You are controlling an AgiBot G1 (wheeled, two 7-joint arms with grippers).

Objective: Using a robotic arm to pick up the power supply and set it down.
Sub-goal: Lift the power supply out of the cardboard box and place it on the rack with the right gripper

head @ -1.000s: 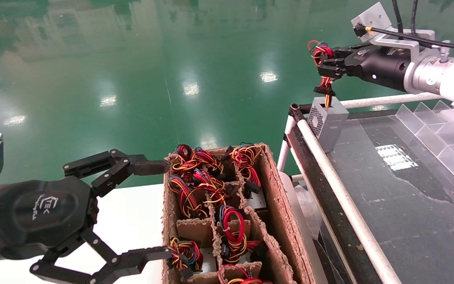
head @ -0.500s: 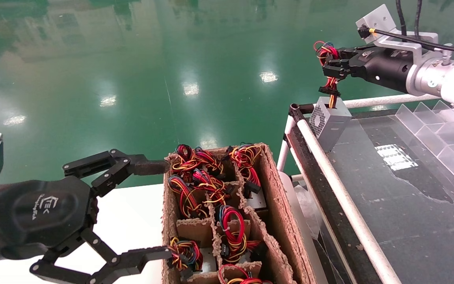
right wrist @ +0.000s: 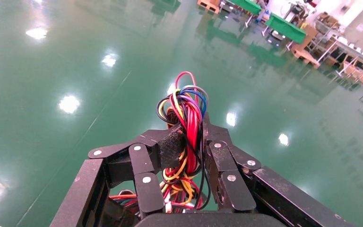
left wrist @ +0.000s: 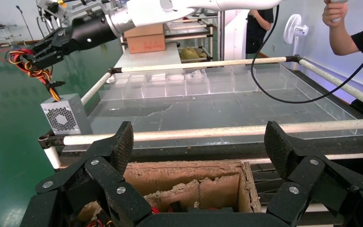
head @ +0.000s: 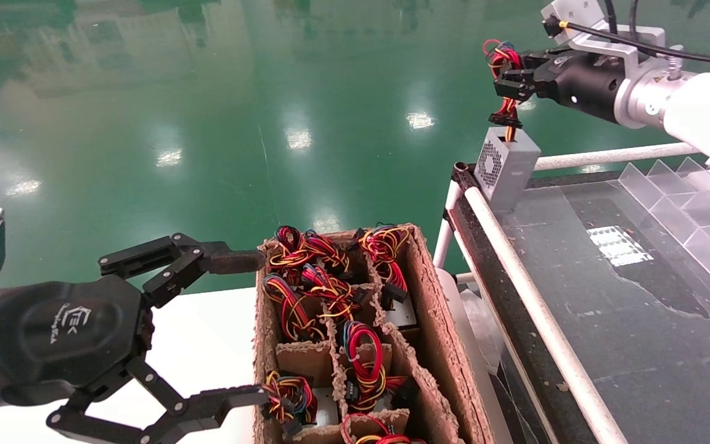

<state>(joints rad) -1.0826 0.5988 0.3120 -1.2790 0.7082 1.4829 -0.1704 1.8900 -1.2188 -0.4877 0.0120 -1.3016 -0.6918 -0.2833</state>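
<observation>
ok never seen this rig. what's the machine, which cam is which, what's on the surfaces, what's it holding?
It is a two-armed robot with a black claw on each arm. The wide picture is from its head camera, looking down; the other two are from cameras on each wrist.

The right claw is shut on the wire bundle of the power supply, a small silver-grey box with a vent grille. The box hangs by those wires at the corner of a glass-topped table framed by white rails; whether it touches the glass cannot be told. The right wrist view shows the wires pinched between the fingers.

The left claw is open, parked at the cardboard tray, whose compartments hold more wire bundles. Clear plastic dividers sit on the far side of the table.
</observation>
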